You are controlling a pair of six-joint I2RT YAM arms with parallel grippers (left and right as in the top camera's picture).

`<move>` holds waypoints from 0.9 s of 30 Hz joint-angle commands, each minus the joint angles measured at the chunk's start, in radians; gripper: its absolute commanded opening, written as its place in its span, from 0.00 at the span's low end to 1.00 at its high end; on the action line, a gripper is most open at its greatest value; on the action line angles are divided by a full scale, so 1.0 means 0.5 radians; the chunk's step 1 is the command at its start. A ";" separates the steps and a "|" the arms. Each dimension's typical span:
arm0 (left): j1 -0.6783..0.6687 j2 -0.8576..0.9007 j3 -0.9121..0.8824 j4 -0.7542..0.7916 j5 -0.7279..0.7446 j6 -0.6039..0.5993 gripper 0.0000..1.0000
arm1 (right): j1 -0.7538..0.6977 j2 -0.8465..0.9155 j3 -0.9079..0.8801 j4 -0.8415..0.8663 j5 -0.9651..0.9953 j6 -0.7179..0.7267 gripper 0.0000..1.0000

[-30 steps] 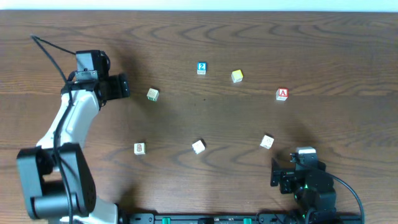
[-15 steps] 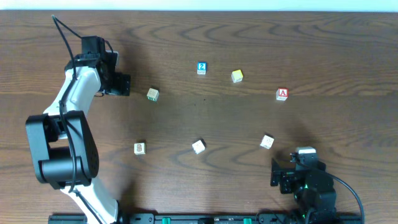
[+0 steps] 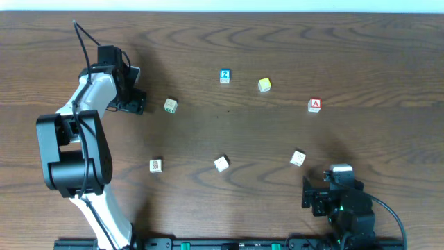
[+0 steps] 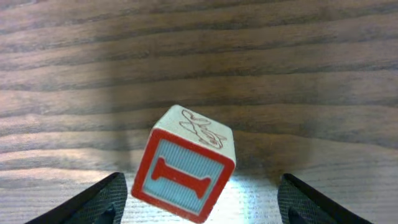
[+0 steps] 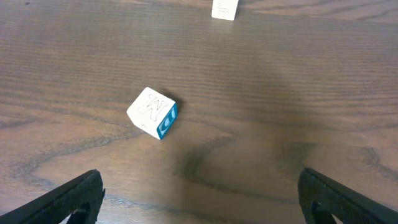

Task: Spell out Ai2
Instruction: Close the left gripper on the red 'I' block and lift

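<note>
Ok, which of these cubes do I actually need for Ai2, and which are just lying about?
For the job:
red-bordered A cube
red-bordered I cube
blue-bordered 2 cube

Lying about:
yellow cube
front-left pale cube
front-middle pale cube
pale cube with a blue side

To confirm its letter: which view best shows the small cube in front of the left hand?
Left wrist view: the small white cube with a red-bordered I sits close up, letter readable. Overhead doesn't show it: the left gripper hides it. Right wrist view misses it.
</note>
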 commanded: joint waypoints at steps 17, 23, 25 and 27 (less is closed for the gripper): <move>0.026 0.026 0.037 0.106 0.114 0.147 0.53 | -0.014 -0.013 -0.025 -0.003 -0.002 -0.023 0.99; 0.033 0.026 0.037 0.098 0.143 0.147 0.46 | -0.014 -0.013 -0.025 -0.004 -0.002 -0.023 0.99; 0.033 0.026 0.037 0.096 0.143 0.147 0.44 | -0.014 -0.013 -0.025 -0.003 -0.002 -0.023 0.99; 0.033 0.026 0.037 0.095 0.143 0.147 0.41 | -0.014 -0.013 -0.025 -0.003 -0.002 -0.023 0.99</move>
